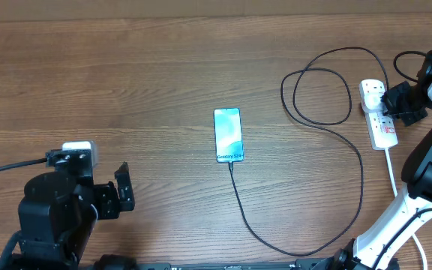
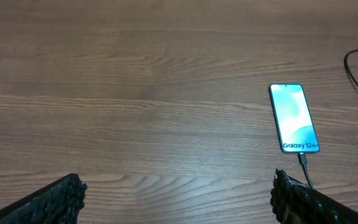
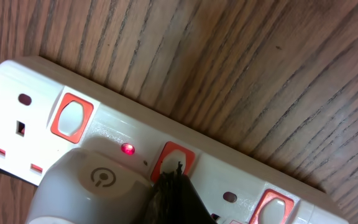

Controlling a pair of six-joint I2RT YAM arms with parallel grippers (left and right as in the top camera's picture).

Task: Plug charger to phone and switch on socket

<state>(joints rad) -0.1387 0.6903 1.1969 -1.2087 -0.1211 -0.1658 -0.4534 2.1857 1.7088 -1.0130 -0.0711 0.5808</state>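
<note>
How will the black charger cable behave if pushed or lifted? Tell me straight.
Likely floppy: the charger lies in loose loops, so it should sag when lifted. Thin and probably light, it may slide easily on the table. Its tip seems plugged into the phone, so tugging could drag that along.

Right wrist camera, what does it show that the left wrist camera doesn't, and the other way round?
Only the right wrist view shows the white power strip up close, with a small red light glowing and a plug seated in it. The shut right gripper has its tip at a red switch.

Of the two, only the left wrist view shows the phone lying face up with the charger cable in the end that carries the lettering, and the open left gripper.

Both show the wooden table.
</note>
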